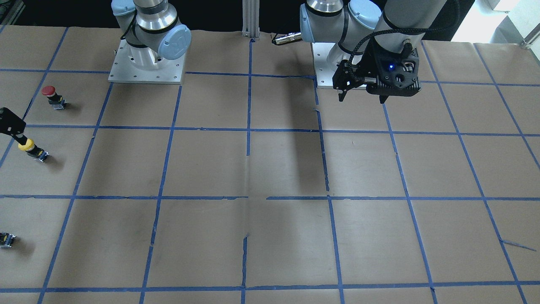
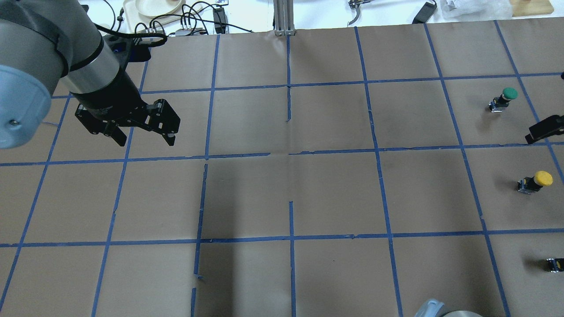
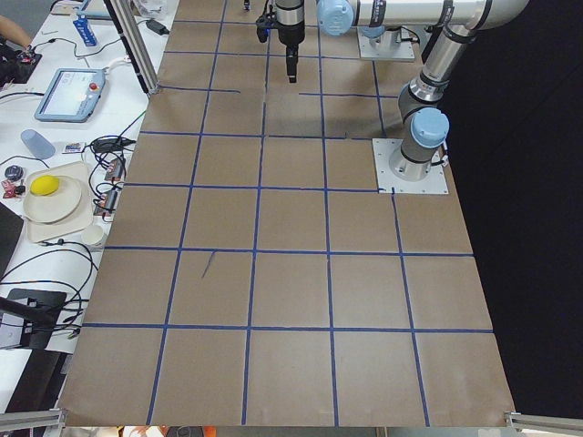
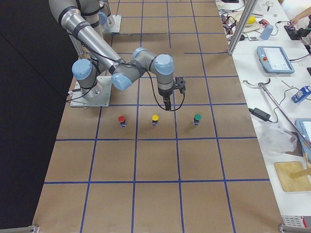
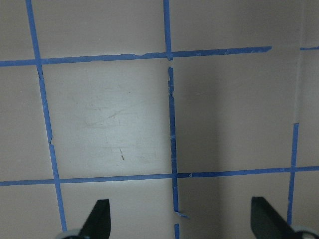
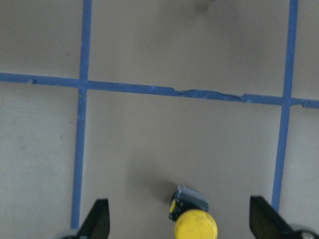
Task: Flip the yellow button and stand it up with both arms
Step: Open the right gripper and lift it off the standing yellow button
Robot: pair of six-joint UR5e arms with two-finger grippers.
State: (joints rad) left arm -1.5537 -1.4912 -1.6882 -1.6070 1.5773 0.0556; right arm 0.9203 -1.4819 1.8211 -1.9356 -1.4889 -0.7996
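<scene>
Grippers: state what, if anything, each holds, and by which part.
Nothing is held. The left gripper is open and empty; the right gripper is open above the yellow button, not gripping it.

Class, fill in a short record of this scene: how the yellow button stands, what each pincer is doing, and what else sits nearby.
Yellow button: cap up, appears upright, in a row between the red button and the green button.
Right pincer: open, hovers over the yellow button, not gripping it.
Left pincer: open, above bare table, far from the buttons.
Other: red and green buttons nearby.
</scene>
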